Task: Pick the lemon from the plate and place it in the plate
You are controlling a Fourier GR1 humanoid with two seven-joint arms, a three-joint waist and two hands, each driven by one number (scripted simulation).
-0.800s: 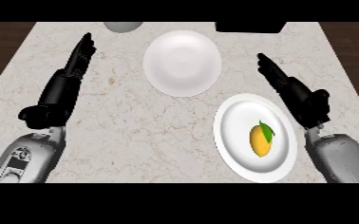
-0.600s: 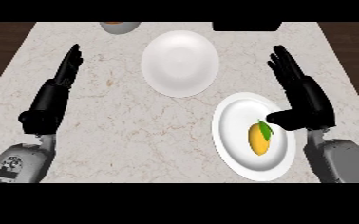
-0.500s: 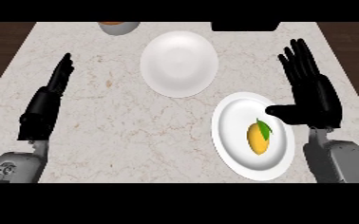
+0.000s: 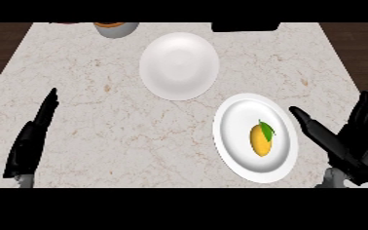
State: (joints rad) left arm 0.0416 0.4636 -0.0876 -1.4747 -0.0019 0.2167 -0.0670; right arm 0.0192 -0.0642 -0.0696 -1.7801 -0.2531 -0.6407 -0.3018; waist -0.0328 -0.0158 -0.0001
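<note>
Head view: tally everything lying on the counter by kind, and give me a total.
Lemon: 1
White plates: 2, the bare plate and the loaded plate
Grey bowl: 1, cut off at the far edge
Black object: 1, too cut off to name
Total: 5

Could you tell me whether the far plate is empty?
Empty: the far plate shows only bare white; the lemon lies on the near plate.

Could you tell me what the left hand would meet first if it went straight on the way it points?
Likely nothing: the left hand points across the bare beige marble counter, passing left of the grey bowl at the far edge. Its height is unclear.
</note>
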